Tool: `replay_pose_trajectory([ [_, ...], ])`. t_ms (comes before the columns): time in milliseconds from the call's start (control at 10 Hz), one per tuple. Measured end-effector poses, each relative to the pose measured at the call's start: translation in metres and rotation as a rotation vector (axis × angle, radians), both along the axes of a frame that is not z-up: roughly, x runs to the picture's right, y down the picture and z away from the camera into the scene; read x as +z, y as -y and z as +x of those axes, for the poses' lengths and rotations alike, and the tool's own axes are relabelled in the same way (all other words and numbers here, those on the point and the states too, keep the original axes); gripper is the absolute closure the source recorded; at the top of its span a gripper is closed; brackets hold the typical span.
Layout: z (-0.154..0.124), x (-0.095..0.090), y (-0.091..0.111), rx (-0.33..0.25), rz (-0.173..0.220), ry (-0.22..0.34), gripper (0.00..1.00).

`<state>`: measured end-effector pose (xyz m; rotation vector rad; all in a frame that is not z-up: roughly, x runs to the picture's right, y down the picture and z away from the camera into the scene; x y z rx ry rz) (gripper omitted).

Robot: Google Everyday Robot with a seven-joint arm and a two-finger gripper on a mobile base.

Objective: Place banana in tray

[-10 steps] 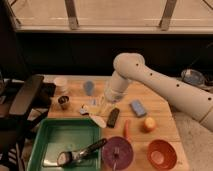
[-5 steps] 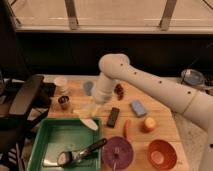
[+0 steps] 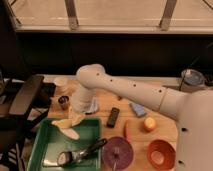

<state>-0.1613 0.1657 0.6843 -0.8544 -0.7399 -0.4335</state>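
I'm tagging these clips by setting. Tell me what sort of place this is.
Probably a lab or office test area, not a home kitchen: a wooden table of toy food and dishes, a green tray, a window wall behind. The hand hovers over the tray's rim having let go of the banana.

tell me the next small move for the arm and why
Probably lift clear: the gripper hangs at the tray's upper rim, and the banana has already been let go over the tray floor.
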Motion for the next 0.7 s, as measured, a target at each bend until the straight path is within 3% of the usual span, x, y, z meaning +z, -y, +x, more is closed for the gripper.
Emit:
replay_pose_trajectory([
  [200,-0.015,0.010,-0.018,0.005,-0.001,0.022,0.24],
  [300,-0.020,0.016,-0.023,0.013,-0.002,0.018,0.20],
  [700,-0.017,0.022,-0.028,0.032,0.003,0.002,0.20],
])
